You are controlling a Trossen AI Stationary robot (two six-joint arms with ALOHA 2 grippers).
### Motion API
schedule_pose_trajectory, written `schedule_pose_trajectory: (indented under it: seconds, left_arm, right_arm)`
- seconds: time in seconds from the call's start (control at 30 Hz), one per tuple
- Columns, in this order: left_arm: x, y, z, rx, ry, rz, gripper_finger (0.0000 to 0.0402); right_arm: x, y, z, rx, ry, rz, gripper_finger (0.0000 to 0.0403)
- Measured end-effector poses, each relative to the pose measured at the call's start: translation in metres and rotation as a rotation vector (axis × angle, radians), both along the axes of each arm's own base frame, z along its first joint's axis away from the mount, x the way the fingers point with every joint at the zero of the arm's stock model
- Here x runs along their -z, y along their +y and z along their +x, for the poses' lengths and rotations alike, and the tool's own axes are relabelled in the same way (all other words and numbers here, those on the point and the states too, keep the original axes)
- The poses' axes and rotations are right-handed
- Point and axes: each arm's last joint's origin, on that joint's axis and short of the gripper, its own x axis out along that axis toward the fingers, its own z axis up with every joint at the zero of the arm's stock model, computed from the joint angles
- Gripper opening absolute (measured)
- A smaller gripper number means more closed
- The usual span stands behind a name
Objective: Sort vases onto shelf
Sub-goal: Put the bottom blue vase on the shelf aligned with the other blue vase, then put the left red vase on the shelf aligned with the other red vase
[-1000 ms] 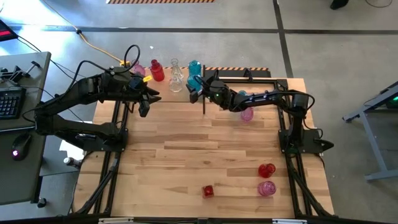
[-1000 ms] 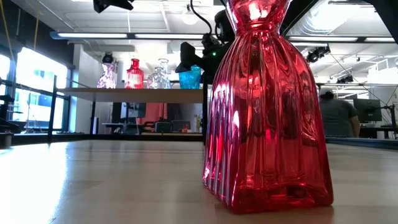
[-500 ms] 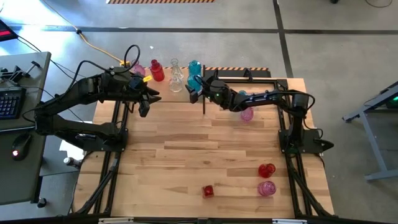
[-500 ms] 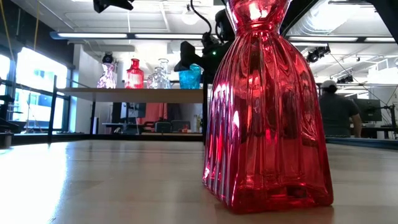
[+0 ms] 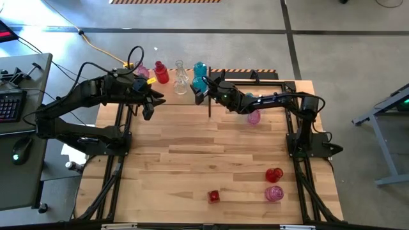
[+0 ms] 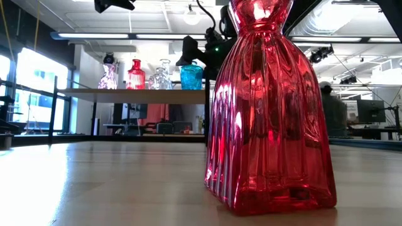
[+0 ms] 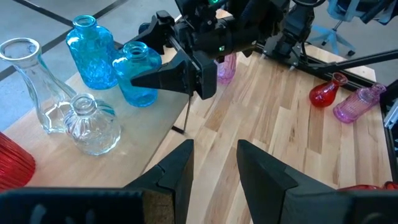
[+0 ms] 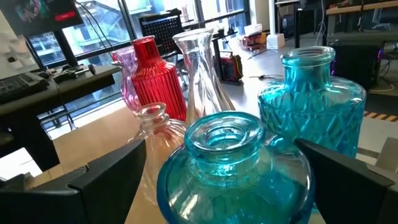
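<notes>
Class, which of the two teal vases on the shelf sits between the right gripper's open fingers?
The round-bodied teal vase, nearer the shelf's edge; the taller teal vase stands behind it.

A robotics lab in a big open industrial hall. The plank-topped counter [image 5: 192,160] stands on a bare grey concrete floor [image 5: 332,38] marked with hazard-striped tape [image 5: 166,1], and a loose cable [image 5: 96,41] trails across it. To one side is a desk with a keyboard [image 5: 9,105] and mouse [image 5: 21,148]. The level view shows exposed ceiling ducts [image 6: 352,28], large windows [image 6: 34,81] and a person [image 6: 333,113] seated at a monitor [image 6: 367,112]
</notes>
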Motion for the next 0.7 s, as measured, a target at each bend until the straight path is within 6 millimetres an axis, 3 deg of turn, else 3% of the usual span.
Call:
schedule_pose_trajectory:
  seconds: [0.4, 0.7]
  left_arm:
    - [0.0, 0.0, 0.0, 0.0, 0.0, 0.0, 0.0113]
    - [0.0, 0.0, 0.0, 0.0, -0.001, 0.0, 0.0113]
  right_arm:
    - [-0.009, 0.0, -0.001, -0.001, -0.036, -0.047, 0.0392]
    - [-0.048, 0.005, -0.017, -0.014, -0.02, -0.155, 0.0392]
